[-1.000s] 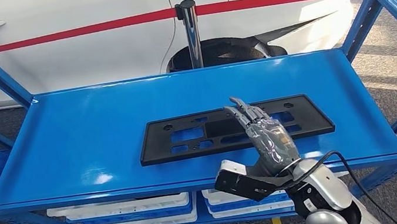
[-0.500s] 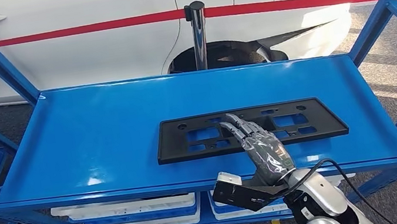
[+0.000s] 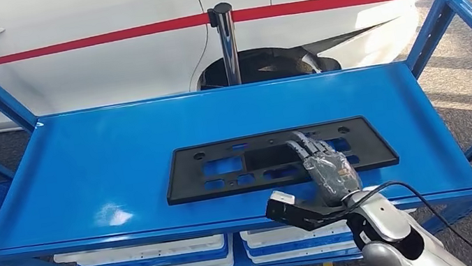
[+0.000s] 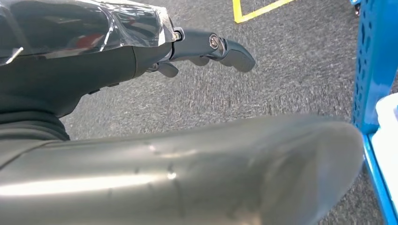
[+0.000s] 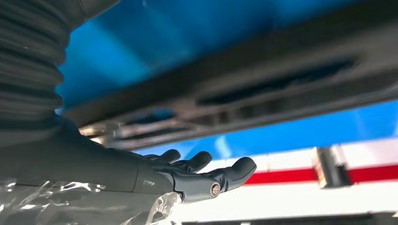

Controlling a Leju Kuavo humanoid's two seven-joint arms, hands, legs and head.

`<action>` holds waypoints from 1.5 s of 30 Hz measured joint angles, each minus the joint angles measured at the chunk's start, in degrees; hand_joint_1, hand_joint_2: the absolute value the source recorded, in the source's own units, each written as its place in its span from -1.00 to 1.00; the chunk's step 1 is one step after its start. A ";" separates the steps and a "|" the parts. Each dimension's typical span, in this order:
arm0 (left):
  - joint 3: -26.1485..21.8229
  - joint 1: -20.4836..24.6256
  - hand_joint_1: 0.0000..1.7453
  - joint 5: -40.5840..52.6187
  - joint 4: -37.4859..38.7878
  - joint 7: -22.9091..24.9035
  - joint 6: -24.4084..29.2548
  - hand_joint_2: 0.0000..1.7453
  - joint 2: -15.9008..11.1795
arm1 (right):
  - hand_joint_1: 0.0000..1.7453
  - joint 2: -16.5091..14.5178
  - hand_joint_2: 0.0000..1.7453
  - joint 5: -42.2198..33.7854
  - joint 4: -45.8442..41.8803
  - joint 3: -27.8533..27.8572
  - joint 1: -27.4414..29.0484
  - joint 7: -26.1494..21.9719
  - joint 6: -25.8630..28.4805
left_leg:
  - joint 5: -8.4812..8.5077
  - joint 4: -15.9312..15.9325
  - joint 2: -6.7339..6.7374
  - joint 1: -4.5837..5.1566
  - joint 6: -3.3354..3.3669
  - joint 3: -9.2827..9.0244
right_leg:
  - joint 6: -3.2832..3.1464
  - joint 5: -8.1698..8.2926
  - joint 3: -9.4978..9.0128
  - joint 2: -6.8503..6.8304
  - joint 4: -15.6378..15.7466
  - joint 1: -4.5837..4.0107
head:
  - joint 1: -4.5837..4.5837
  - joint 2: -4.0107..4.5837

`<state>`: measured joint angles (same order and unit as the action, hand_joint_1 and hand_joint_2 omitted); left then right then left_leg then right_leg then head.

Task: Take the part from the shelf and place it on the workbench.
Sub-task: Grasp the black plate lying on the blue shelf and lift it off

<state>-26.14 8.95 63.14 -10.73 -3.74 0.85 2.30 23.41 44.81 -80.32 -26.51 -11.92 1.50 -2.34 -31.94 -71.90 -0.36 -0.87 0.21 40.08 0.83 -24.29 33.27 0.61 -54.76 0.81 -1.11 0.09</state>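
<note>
- Right hand (image 3: 327, 169) reaches over the near edge of the shelf (image 3: 117, 158) and hangs above the right half of the part (image 3: 231, 165), fingers stretched forward and slightly apart, gripping nothing; the right wrist view shows the fingers (image 5: 202, 176) clear of the black frame.
- Left hand (image 4: 206, 47) hangs down beside the robot over grey carpet, fingers loosely extended with nothing in them.
- Progress, as I judge it: the reach is made but no grasp yet. The part lies flat on the shelf, toward its near edge and right of centre, so lifting, carrying and setting it on the workbench are all left.
- Surface: the shelf is a glossy blue tray with a low raised rim, bearing the flat black frame with its rectangular cut-outs.
- Room: beyond the shelf stands a white car (image 3: 100, 47), with a red barrier belt (image 3: 85, 39) on a black post (image 3: 226, 35) just behind the shelf's far edge; white bins (image 3: 142, 253) sit on the level below.
</note>
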 joint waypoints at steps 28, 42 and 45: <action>0.04 0.67 -1.00 -1.20 0.00 -0.70 -0.37 -1.00 -0.20 | 1.00 1.77 1.00 8.20 19.77 10.96 -7.07 -7.33 6.84 | 2.59 7.74 -0.06 0.33 0.33 -3.63 | 0.22 -0.05 -0.83 -0.24 0.59 -0.04 | 0.05 0.00; 0.04 1.08 -1.00 -0.83 0.00 -3.35 -0.69 1.00 -0.26 | 1.00 1.15 1.00 0.40 15.58 12.16 -8.26 -10.09 3.75 | 8.52 17.70 -0.19 -0.05 2.27 -7.76 | 2.20 -3.51 1.20 -0.24 -4.25 -0.08 | 0.19 0.00; 0.06 1.14 -1.00 -0.43 0.01 -3.63 -0.70 1.00 -0.26 | 1.00 1.16 1.00 -2.53 10.04 12.85 -9.80 -8.92 2.17 | 8.47 17.66 -0.19 0.01 2.63 -7.75 | 2.50 -8.72 6.57 -0.32 -16.38 -0.04 | 0.23 0.00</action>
<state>-26.08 10.09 62.72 -10.73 -7.37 0.15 2.03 24.57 42.28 -70.28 -13.67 -21.72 -7.42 -0.17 -23.47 -54.25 -0.55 -0.86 2.84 32.33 3.33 -33.01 39.84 0.29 -71.14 0.77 -0.88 0.09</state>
